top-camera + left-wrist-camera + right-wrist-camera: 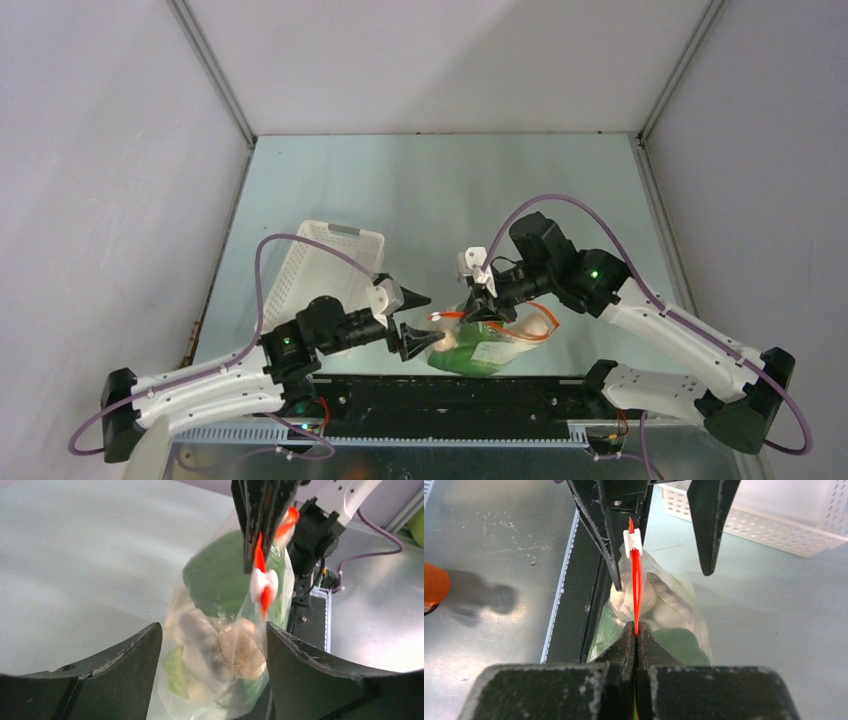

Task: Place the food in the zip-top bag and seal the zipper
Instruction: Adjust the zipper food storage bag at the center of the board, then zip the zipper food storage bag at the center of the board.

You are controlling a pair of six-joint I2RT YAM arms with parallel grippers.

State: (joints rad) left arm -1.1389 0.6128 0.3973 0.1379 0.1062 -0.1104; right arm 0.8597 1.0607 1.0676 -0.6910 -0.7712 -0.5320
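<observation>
The clear zip-top bag (pixel 482 345) hangs near the table's front edge with the food inside. Through the plastic I see green bok choy leaf (pixel 220 575), a pale mushroom (pixel 243 647) and white pieces (pixel 629 597). My right gripper (pixel 637 630) is shut on the red-orange zipper (pixel 636 587) and holds the bag up by its mouth. The zipper's small white end (pixel 633 541) sits at the far end of the strip. My left gripper (pixel 214 626) is open, its fingers on either side of the bag's lower part without clamping it.
The white perforated basket (pixel 320 260) stands at the left, behind my left arm. The black base rail (pixel 450 395) runs along the near edge just below the bag. An orange object (pixel 434 585) lies on the metal surface beyond the rail.
</observation>
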